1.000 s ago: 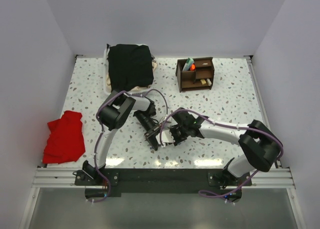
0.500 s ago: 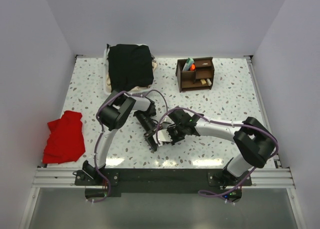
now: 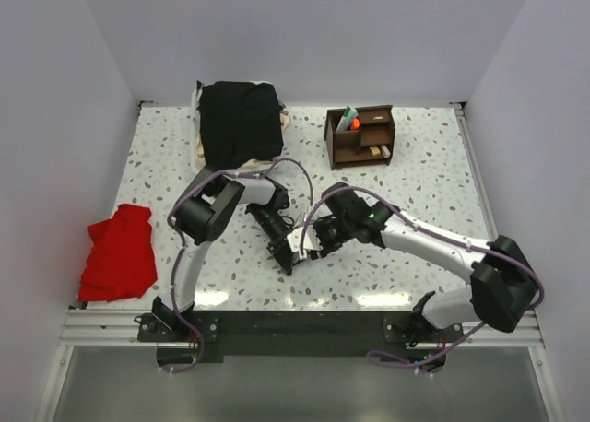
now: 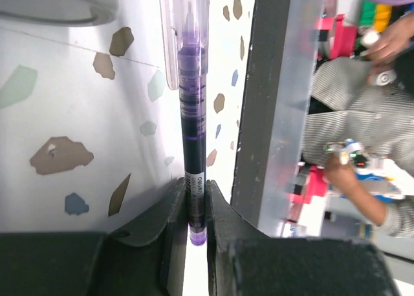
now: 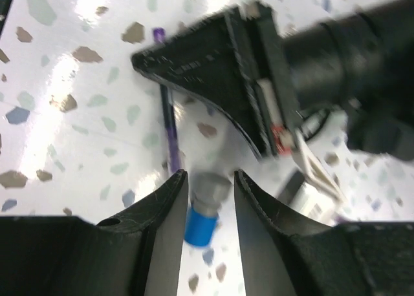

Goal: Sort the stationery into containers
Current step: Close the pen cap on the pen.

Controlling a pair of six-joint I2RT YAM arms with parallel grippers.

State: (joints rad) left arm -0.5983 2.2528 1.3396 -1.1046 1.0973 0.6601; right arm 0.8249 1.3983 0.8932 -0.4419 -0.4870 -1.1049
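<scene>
Left gripper [image 4: 195, 196]: was clamped on the clear pen, both fingers [image 4: 169, 209] pressed against the barrel near its tail

Clear pen [image 4: 192, 108]: purple ink inside; it ran straight out from the left jaws, clip end furthest from them, low over the speckled table [image 3: 415, 196]; whether it touched the surface could not be told

Right gripper [image 5: 210, 176]: its fingers stood somewhat apart with a grey and blue piece [image 5: 200, 212] between them; the view was blurred, so whether they squeezed it could not be told

Grey and blue piece: grey end deeper between the fingers, blue end toward the camera

Both grippers: were close together near the front middle of the table, the right one just right of the left

Organiser [image 3: 348, 152]: stood at the far side, right of middle, well apart from both grippers

Inside the organiser: a marker with an orange cap [image 3: 355, 123] and a pale green pen [image 3: 344, 118] stood in the left-hand compartment

Black cloth [image 3: 240, 120]: lay at the far left

Red cloth [image 3: 120, 252]: lay bunched at the left edge
</scene>
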